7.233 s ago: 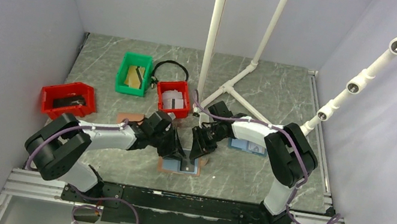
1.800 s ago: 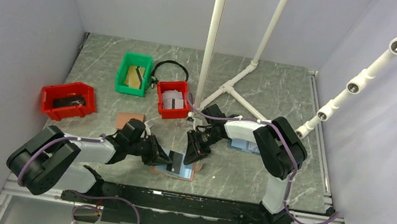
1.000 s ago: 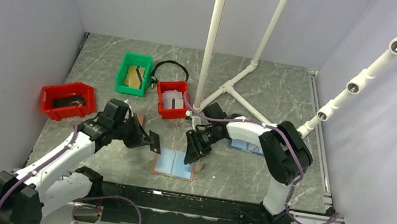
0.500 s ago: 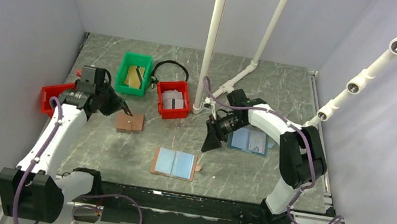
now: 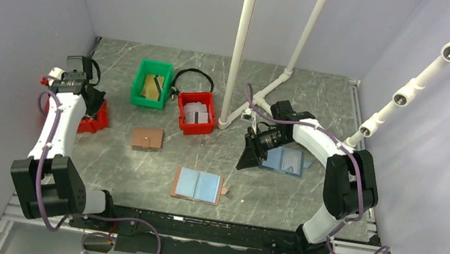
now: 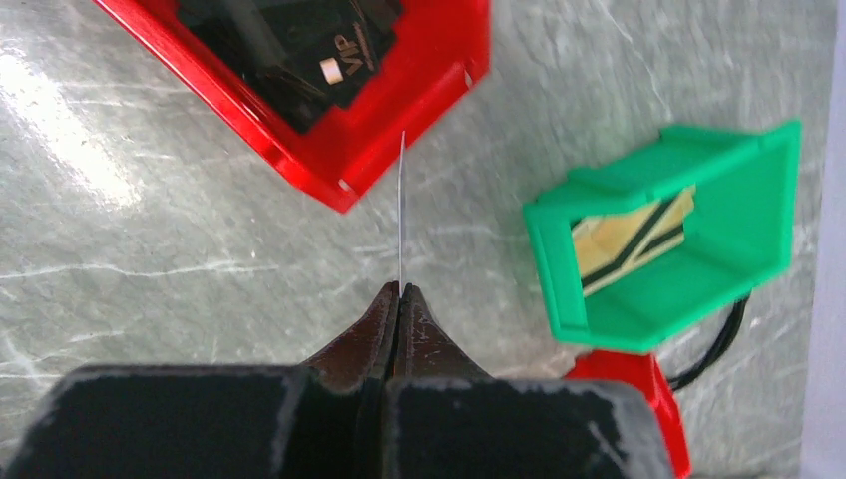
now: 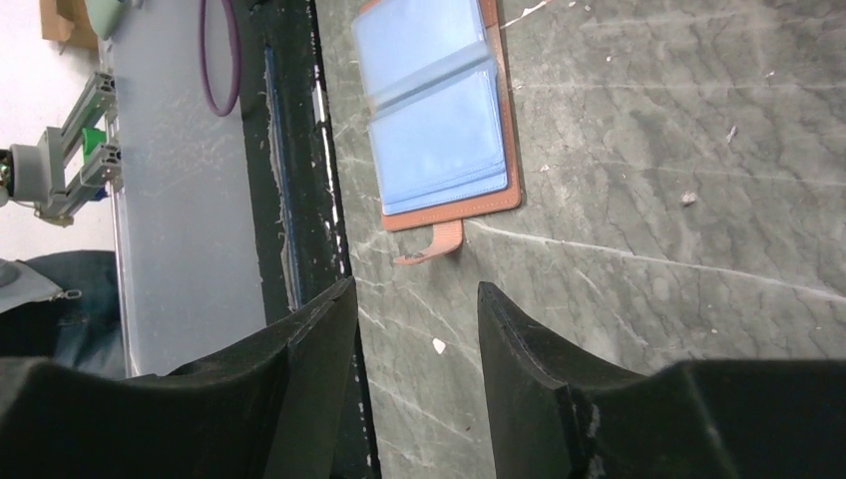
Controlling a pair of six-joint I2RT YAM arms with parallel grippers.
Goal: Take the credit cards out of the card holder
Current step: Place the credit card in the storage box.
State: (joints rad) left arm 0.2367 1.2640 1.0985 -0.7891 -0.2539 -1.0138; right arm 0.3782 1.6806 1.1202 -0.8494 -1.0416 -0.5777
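Observation:
The card holder [image 5: 197, 185] lies open on the table near the front, brown outside and light blue inside. It also shows in the right wrist view [image 7: 434, 110] with its snap tab [image 7: 429, 244] sticking out. My left gripper [image 6: 400, 291] is shut on a credit card [image 6: 401, 215], seen edge-on as a thin pale line whose tip is over the rim of the left red bin [image 6: 339, 100]. In the top view this gripper [image 5: 89, 103] hangs over that bin [image 5: 97, 122]. My right gripper [image 7: 414, 299] is open and empty, raised behind and right of the holder [image 5: 248, 158].
The left red bin holds dark cards. A green bin [image 5: 151, 84] holds a gold and black card, and a second red bin [image 5: 195, 112] stands beside it. A closed brown holder [image 5: 147, 139] and an all-blue holder [image 5: 284, 159] lie on the table. White pipes [image 5: 241, 47] rise at centre.
My left arm has swung from the open holder to the left red bin with the card in its jaws. My right gripper has lifted off the holder and drawn back to the right.

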